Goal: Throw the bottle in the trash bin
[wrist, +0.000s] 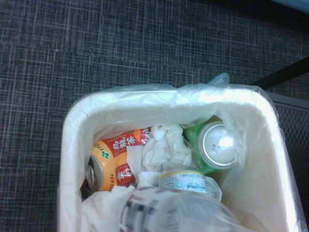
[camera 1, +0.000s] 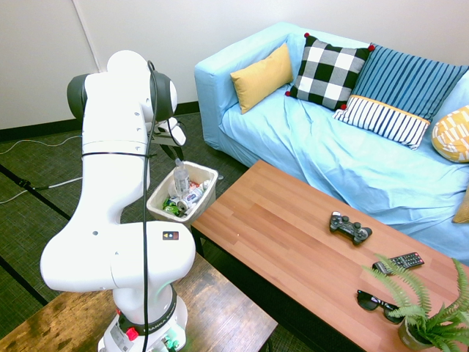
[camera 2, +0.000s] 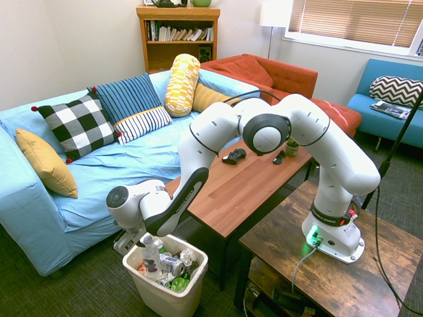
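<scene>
Jaws, one pair: poised over the bin mouth, at the bottle's capped end; whether they pinch it or stand parted from it, cannot tell.

Bottle (camera 2: 152,259), one, clear plastic, light blue cap: near upright, its lower part within the trash bin (camera 2: 162,302), its cap end by the jaws.

Hazards, as judged. Item: a bottle perched on the heap, likely to topple or roll if freed on uneven cans. Item: a cap end that might snag as the jaws part, lifting the bottle back out if the arm rises too soon. Item: sideways travel, which could knock bottle or jaws on the rim or drag the loose liner (wrist: 145,99).

Bin contents: orange can (wrist: 102,166); green can (wrist: 219,145), silver end showing; crumpled tissue (wrist: 166,147). These fill the space beneath the bottle and may keep it high.

Surroundings: wooden table (camera 1: 264,227), its corner just beside the bin, bounding movement on that side; upon it, game controller (camera 1: 350,228), remote (camera 1: 400,262), sunglasses (camera 1: 379,303), potted fern (camera 1: 421,312). Blue sofa (camera 1: 315,136), beyond.
</scene>
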Controlling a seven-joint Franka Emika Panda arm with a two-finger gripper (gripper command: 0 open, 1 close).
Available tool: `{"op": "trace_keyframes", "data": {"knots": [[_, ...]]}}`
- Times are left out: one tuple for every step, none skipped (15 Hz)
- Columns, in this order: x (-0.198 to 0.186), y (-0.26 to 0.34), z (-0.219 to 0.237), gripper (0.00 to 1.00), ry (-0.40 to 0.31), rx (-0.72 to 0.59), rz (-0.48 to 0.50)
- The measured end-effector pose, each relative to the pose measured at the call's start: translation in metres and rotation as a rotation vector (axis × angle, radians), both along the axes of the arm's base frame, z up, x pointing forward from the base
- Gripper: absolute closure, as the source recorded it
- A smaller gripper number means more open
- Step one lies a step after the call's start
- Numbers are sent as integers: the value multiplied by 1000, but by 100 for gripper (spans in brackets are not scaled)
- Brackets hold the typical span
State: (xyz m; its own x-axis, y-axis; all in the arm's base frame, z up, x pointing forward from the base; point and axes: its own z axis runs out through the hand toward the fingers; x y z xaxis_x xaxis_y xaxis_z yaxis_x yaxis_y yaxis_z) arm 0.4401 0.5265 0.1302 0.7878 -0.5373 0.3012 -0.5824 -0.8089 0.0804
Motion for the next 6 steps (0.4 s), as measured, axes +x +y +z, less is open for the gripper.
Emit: {"op": "trace_keyframes", "data": {"knots": [[0, -1, 1, 0, 2, 3, -7], [0, -2, 5, 0, 2, 6, -10], [-1, -3, 10, 0, 0, 9, -12], [-2, -7, 16, 0, -2, 13, -17], [-5, -10, 22, 0, 0, 17, -23], [-8, -14, 28, 0, 2, 19, -27]]}}
